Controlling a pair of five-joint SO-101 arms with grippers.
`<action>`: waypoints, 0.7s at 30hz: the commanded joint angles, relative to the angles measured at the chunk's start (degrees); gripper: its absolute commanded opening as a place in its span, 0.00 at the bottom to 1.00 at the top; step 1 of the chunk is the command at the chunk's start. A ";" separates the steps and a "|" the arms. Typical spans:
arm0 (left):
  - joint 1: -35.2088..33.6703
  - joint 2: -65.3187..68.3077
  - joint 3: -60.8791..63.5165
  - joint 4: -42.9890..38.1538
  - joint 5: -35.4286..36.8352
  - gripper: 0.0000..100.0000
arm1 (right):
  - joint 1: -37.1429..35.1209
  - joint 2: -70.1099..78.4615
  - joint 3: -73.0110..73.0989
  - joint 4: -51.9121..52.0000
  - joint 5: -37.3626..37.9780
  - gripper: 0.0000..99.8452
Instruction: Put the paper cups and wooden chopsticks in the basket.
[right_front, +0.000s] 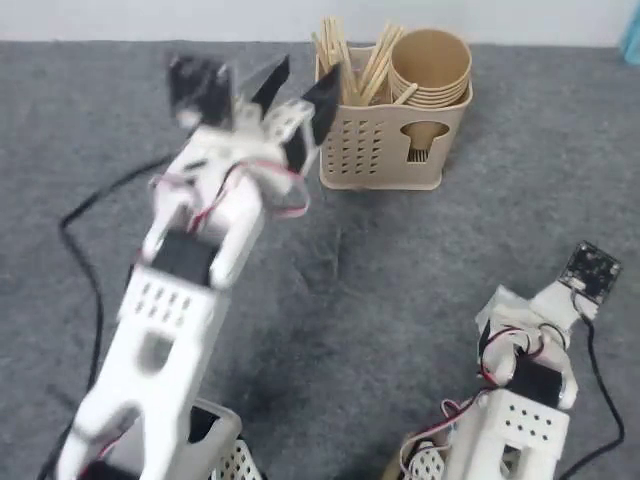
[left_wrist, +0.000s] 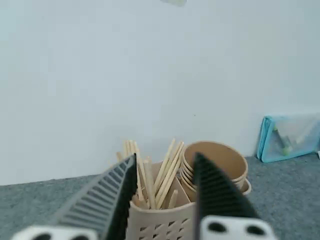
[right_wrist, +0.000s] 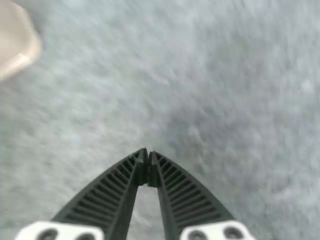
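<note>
The basket (right_front: 375, 150) is standing at the far side of the grey desk (right_front: 400, 300), and it is already carrying the goods. The stacked paper cups (right_front: 430, 65) are sitting in one compartment, and the wooden chopsticks (right_front: 345, 60) are standing fanned out in the compartment next to them. The left gripper (right_front: 298, 88) is hovering raised off the desk just beside the basket, on the chopstick side, with its fingers spread wide apart. In its own wrist view the two fingers are framing the basket's rim. Down at the near edge the right arm (right_front: 530, 370) is sitting folded, well apart from the basket — the right gripper (right_wrist: 148, 154) is pointing down at the grey desk surface, fingers pressed together, tips touching. A blue pouch (left_wrist: 290, 137) is lying at the foot of the wall, off to the cup side of the basket.
</note>
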 joint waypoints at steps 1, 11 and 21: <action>-2.11 -18.37 6.46 2.37 -0.79 0.00 | -3.03 -7.43 -7.38 3.56 1.23 0.01; -12.84 -40.97 10.77 23.47 -0.62 0.01 | -14.46 -23.78 -16.00 16.48 6.59 0.01; -19.25 -69.71 34.33 30.95 -4.13 0.01 | -19.30 -24.40 -17.32 22.55 14.68 0.01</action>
